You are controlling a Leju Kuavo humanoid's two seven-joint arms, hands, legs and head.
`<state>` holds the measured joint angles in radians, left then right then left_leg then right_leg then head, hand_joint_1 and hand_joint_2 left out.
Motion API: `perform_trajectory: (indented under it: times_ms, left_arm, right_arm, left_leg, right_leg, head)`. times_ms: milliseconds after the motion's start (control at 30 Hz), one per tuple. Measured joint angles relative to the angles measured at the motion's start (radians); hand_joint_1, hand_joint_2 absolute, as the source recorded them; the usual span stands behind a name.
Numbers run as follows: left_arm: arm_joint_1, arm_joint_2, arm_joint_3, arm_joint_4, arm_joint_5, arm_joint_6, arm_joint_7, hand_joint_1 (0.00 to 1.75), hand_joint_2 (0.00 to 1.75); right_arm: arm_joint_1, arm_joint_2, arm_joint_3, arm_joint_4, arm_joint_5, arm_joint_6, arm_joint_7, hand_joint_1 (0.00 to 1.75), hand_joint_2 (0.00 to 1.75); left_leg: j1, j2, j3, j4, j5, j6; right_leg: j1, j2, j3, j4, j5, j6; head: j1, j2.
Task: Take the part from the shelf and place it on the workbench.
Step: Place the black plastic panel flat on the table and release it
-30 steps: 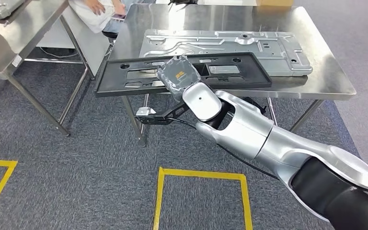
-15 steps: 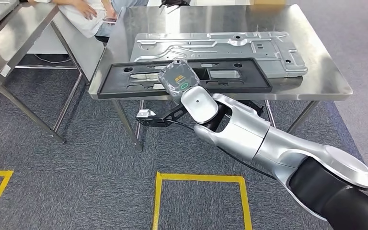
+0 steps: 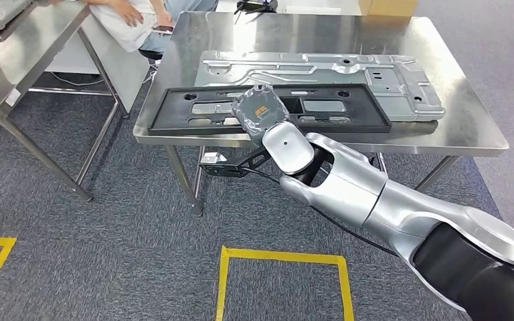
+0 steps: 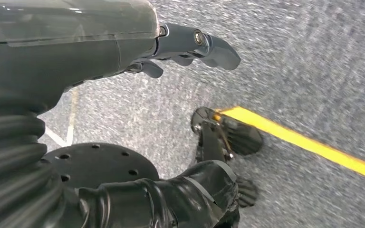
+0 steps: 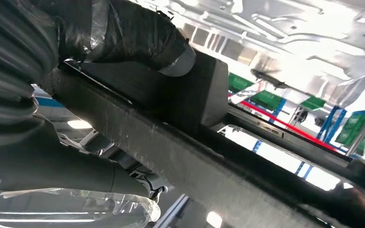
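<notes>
Steel workbench [image 3: 455, 127] stands ahead on the grey carpet, and above it the right hand holds a long black plastic frame [image 3: 194, 114], the part being delivered, stretched along the near edge. Its underside is held clear above the tabletop, with its near rim right at the table's edge. Just behind it, touching or nearly so, lies a large pressed sheet-metal panel [image 3: 375, 73], flat on the bench.

The right hand [image 3: 260, 115], wrapped in a clear plastic cover, sits over the middle of the frame's near rail. In the right wrist view the taped thumb [image 5: 138, 38] presses on one face of the black frame [image 5: 180, 142] and dark fingers [image 5: 52, 171] lie against the other, so the hand grips the rail between them. The silver arm reaches in from the lower right.

The left hand [image 4: 190, 47] hangs down over the carpet, fingers loosely curled and apart, holding nothing. A yellow tape line [image 4: 309, 145] runs across the floor beneath it.

Yellow tape also marks a square [image 3: 281, 261] on the carpet in front of the bench. A second steel table [image 3: 13, 73] stands off to the left, and between the two tables a person [image 3: 124, 17] in a light top sits or leans. A cardboard box [image 3: 388, 7] sits at the far edge of the bench.
</notes>
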<state>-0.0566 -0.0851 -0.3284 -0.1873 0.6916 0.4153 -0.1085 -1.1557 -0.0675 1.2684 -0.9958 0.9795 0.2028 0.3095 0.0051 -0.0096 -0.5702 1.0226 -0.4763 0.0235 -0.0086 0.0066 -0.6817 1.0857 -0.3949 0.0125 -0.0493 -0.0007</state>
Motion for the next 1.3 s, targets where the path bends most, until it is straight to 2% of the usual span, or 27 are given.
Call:
perform_trajectory:
  times_ms: [33,100,167,200,233,300,333,367,400,467,500,533,600,700,733,767,833,867,900,933,967,1000,1033,1067,1200,1233,1300]
  left_arm:
    - [-0.001,0.000,-0.003,0.000,0.000,0.000,0.000,0.00,1.75]
    - [-0.004,0.000,-0.008,0.000,0.000,0.000,-0.002,0.00,1.75]
    - [-0.005,0.001,-0.010,0.000,0.000,0.000,-0.002,0.00,1.75]
    - [-0.006,0.002,-0.011,0.000,-0.001,0.000,-0.002,0.00,1.75]
    - [-0.006,0.002,-0.012,0.000,-0.001,0.000,-0.002,0.00,1.75]
    - [-0.006,0.002,-0.013,0.000,-0.001,0.001,-0.002,0.00,1.75]
    - [-0.005,0.002,-0.013,0.000,-0.001,0.001,-0.001,0.00,1.75]
    - [-0.004,0.002,-0.014,0.000,-0.001,0.001,0.000,0.00,1.75]
    - [-0.003,0.002,-0.014,0.000,0.000,0.001,0.000,0.00,1.75]
    - [-0.001,0.003,-0.014,0.000,0.001,0.001,0.000,0.00,1.75]
    - [-0.001,0.004,-0.014,0.000,0.001,0.001,0.000,0.00,1.75]
    - [-0.003,0.004,-0.014,0.000,0.002,0.001,-0.001,0.00,1.75]
    - [-0.006,0.005,-0.016,0.000,0.002,0.000,-0.001,0.00,1.75]
    - [-0.005,0.005,-0.018,0.000,0.002,0.000,-0.002,0.00,1.75]
    - [-0.004,0.005,-0.018,0.000,0.002,0.000,-0.003,0.00,1.75]
    - [-0.004,0.005,-0.019,0.000,0.002,0.000,-0.003,0.00,1.75]
    - [-0.006,0.006,-0.020,0.000,0.002,-0.001,-0.003,0.00,1.75]
    - [-0.006,0.006,-0.021,0.000,0.002,-0.002,-0.003,0.00,1.75]
    - [-0.005,0.006,-0.022,0.000,0.003,-0.002,-0.002,0.00,1.75]
    - [-0.004,0.006,-0.022,0.000,0.003,-0.002,-0.001,0.00,1.75]
    - [-0.003,0.005,-0.022,0.000,0.003,-0.003,0.000,0.00,1.75]
    - [-0.002,0.005,-0.023,0.000,0.003,-0.004,0.000,0.00,1.75]
    - [-0.002,0.005,-0.024,0.000,0.003,-0.005,0.001,0.00,1.75]
    - [-0.003,0.005,-0.025,0.000,0.003,-0.005,0.002,0.00,1.75]
    - [-0.005,0.006,-0.031,0.000,0.004,-0.006,0.003,0.00,1.75]
    - [-0.005,0.007,-0.031,0.000,0.004,-0.006,0.004,0.00,1.75]
    - [-0.005,0.008,-0.033,0.000,0.004,-0.006,0.004,0.00,1.75]
  right_arm:
    - [0.000,-0.002,0.000,-0.003,0.000,0.003,0.001,1.75,1.75]
    - [0.000,-0.005,0.000,-0.010,0.001,0.006,0.002,1.75,1.75]
    - [0.001,-0.008,0.000,-0.014,0.002,0.007,0.003,1.75,1.75]
    - [0.000,-0.010,-0.001,-0.017,0.002,0.007,0.004,1.75,1.75]
    - [-0.001,-0.010,-0.001,-0.019,0.002,0.007,0.005,1.75,1.75]
    - [0.000,-0.012,-0.001,-0.023,0.002,0.009,0.007,1.75,1.75]
    - [0.002,-0.013,-0.001,-0.024,0.002,0.011,0.008,1.75,1.75]
    - [0.004,-0.014,-0.001,-0.026,0.002,0.013,0.010,1.75,1.75]
    - [0.005,-0.016,-0.001,-0.028,0.002,0.015,0.011,1.75,1.75]
    - [0.005,-0.019,-0.001,-0.032,0.003,0.016,0.014,1.75,1.75]
    - [0.004,-0.020,-0.001,-0.034,0.003,0.015,0.014,1.75,1.75]
    - [0.003,-0.022,-0.001,-0.035,0.004,0.015,0.014,1.75,1.75]
    - [0.003,-0.023,-0.001,-0.035,0.005,0.014,0.014,1.75,1.75]
    - [0.003,-0.027,-0.002,-0.037,0.005,0.013,0.014,1.75,1.75]
    - [0.001,-0.028,-0.003,-0.037,0.006,0.013,0.014,1.75,1.75]
    - [0.001,-0.031,-0.003,-0.038,0.006,0.014,0.014,1.75,1.75]
    - [0.005,-0.035,-0.003,-0.038,0.006,0.016,0.014,1.75,1.75]
    - [0.009,-0.037,-0.003,-0.038,0.006,0.017,0.014,1.75,1.75]
    - [0.012,-0.038,-0.003,-0.039,0.006,0.019,0.014,1.75,1.75]
    - [0.013,-0.039,-0.003,-0.040,0.006,0.021,0.014,1.75,1.75]
    - [0.013,-0.040,-0.003,-0.042,0.006,0.023,0.015,1.75,1.75]
    - [0.012,-0.042,-0.003,-0.044,0.006,0.025,0.016,1.75,1.75]
    - [0.012,-0.044,-0.003,-0.047,0.006,0.026,0.017,1.75,1.75]
    - [0.012,-0.046,-0.003,-0.049,0.006,0.027,0.017,1.75,1.75]
    - [0.015,-0.050,-0.004,-0.056,0.006,0.029,0.019,1.75,1.75]
    - [0.014,-0.051,-0.004,-0.058,0.006,0.029,0.019,1.75,1.75]
    - [0.013,-0.051,-0.004,-0.061,0.006,0.029,0.019,1.75,1.75]
  left_leg:
    - [-0.001,0.000,0.000,0.003,-0.005,-0.005]
    - [-0.004,0.001,0.000,0.003,-0.011,-0.014]
    - [-0.003,0.003,0.000,0.010,-0.022,-0.024]
    - [-0.002,0.004,-0.010,0.033,-0.036,-0.029]
    - [-0.001,0.004,-0.032,0.076,-0.056,-0.035]
    - [0.002,0.005,-0.106,0.205,-0.097,-0.042]
    - [0.004,0.005,-0.140,0.255,-0.103,-0.045]
    - [0.005,0.005,-0.161,0.274,-0.090,-0.046]
    - [0.006,0.005,-0.163,0.254,-0.059,-0.047]
    - [0.006,0.005,-0.122,0.131,0.028,-0.042]
    - [0.003,0.005,-0.097,0.071,0.056,-0.038]
    - [0.001,0.005,-0.078,0.027,0.068,-0.033]
    - [-0.005,0.005,-0.064,0.001,0.059,-0.023]
    - [0.002,0.005,-0.047,-0.017,0.057,-0.006]
    - [0.004,0.006,-0.040,-0.023,0.057,0.001]
    - [0.004,0.006,-0.035,-0.025,0.054,0.006]
    - [0.004,0.006,-0.028,-0.024,0.046,0.014]
    - [0.004,0.005,-0.025,-0.023,0.041,0.015]
    - [0.004,0.004,-0.020,-0.020,0.035,0.014]
    - [0.004,0.003,-0.014,-0.017,0.028,0.012]
    - [0.005,0.002,-0.009,-0.012,0.020,0.009]
    - [0.003,0.001,-0.005,-0.006,0.011,0.003]
    - [0.001,0.000,-0.004,-0.001,0.003,-0.002]
    - [0.000,0.000,-0.004,0.003,-0.002,-0.008]
    - [0.000,0.002,-0.005,0.013,-0.019,-0.028]
    - [0.001,0.003,-0.018,0.043,-0.034,-0.033]
    - [0.004,0.004,-0.080,0.160,-0.077,-0.040]
  right_leg:
    - [0.002,0.000,0.013,-0.028,0.005,-0.004]
    - [0.005,0.003,0.020,-0.042,-0.004,-0.011]
    - [0.000,0.006,0.026,-0.047,-0.008,-0.019]
    - [-0.003,0.006,0.031,-0.050,-0.010,-0.023]
    - [-0.006,0.006,0.036,-0.052,-0.013,-0.028]
    - [-0.006,0.006,0.044,-0.052,-0.021,-0.034]
    - [-0.006,0.006,0.049,-0.052,-0.025,-0.035]
    - [-0.005,0.006,0.055,-0.052,-0.030,-0.035]
    - [-0.005,0.007,0.062,-0.051,-0.035,-0.035]
    - [-0.005,0.008,0.079,-0.052,-0.046,-0.033]
    - [-0.004,0.009,0.084,-0.052,-0.051,-0.030]
    - [-0.003,0.009,0.086,-0.053,-0.054,-0.026]
    - [-0.001,0.010,0.087,-0.057,-0.056,-0.017]
    - [0.000,0.006,0.084,-0.041,-0.071,-0.001]
    - [0.000,0.005,0.067,-0.004,-0.088,0.003]
    - [-0.001,0.004,0.036,0.054,-0.111,0.005]
    - [-0.002,0.003,-0.043,0.183,-0.151,0.009]
    - [-0.003,0.003,-0.069,0.216,-0.150,0.011]
    - [-0.005,0.002,-0.077,0.212,-0.129,0.012]
    - [-0.007,0.002,-0.065,0.171,-0.093,0.012]
    - [-0.010,0.000,-0.041,0.105,-0.050,0.012]
    - [-0.010,-0.001,-0.013,0.044,-0.021,0.010]
    - [-0.009,-0.001,0.009,-0.003,-0.006,0.007]
    - [-0.007,-0.001,0.021,-0.029,-0.004,0.004]
    - [-0.009,0.004,0.034,-0.044,-0.020,-0.015]
    - [-0.012,0.005,0.039,-0.046,-0.022,-0.020]
    - [-0.012,0.004,0.051,-0.048,-0.030,-0.029]
  head:
    - [0.000,0.000]
    - [-0.001,0.000]
    - [-0.002,0.000]
    - [-0.003,0.000]
    - [-0.005,0.000]
    - [-0.007,0.000]
    - [-0.006,0.000]
    - [-0.006,0.000]
    - [-0.006,0.000]
    - [-0.006,0.000]
    - [-0.006,0.000]
    - [-0.006,0.000]
    - [-0.005,0.000]
    - [-0.002,0.000]
    - [-0.001,0.000]
    - [0.000,0.000]
    - [0.001,0.000]
    - [0.001,0.000]
    - [0.001,0.000]
    - [0.001,0.000]
    - [0.002,0.000]
    - [0.002,0.000]
    - [0.002,0.000]
    - [0.002,0.000]
    - [0.000,0.000]
    - [-0.003,0.000]
    - [-0.008,0.000]
